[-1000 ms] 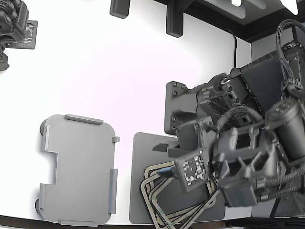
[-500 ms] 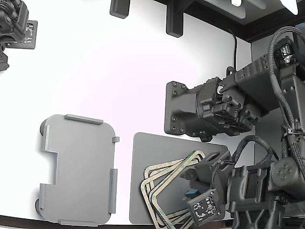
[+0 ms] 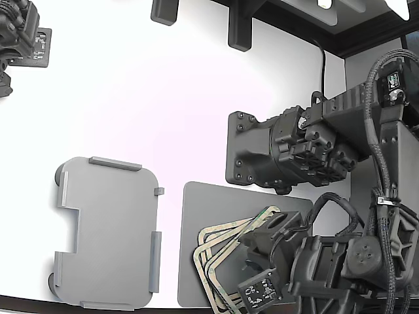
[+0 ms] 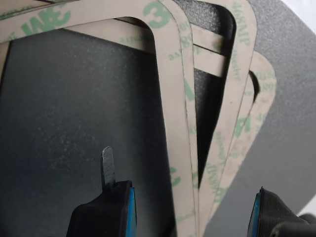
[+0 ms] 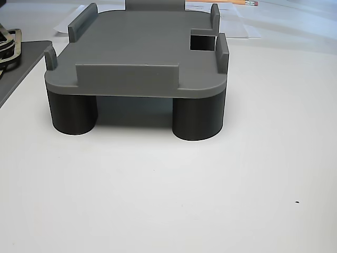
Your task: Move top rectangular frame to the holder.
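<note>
Several beige frames lie fanned on the dark mat (image 3: pixel 213 209). The top rectangular frame (image 4: pixel 170 113) has green lettering and a dark inner edge; in the exterior view this top frame (image 3: pixel 229 230) shows at the lower middle. My gripper (image 4: pixel 185 217) hangs low over the stack and is open. One finger (image 4: pixel 106 210) with a thin metal blade is over the frame's opening, and the other finger (image 4: pixel 269 217) is outside the stack. The frame's side strip runs between them, untouched. In the exterior view my gripper (image 3: pixel 254 265) covers the stack's right part. The light grey holder (image 3: pixel 105 229) stands bare at the exterior view's left.
The holder (image 5: pixel 142 52) rests on dark round legs with raised edge tabs. My arm's black base (image 3: pixel 275 154) stands behind the mat. Another black device (image 3: pixel 19 36) sits at the exterior view's top left. Cables hang at the right edge.
My arm has swung down and toward the exterior view's left, from above the mat's right side to low over the fanned frames. The frames and holder have not moved.
</note>
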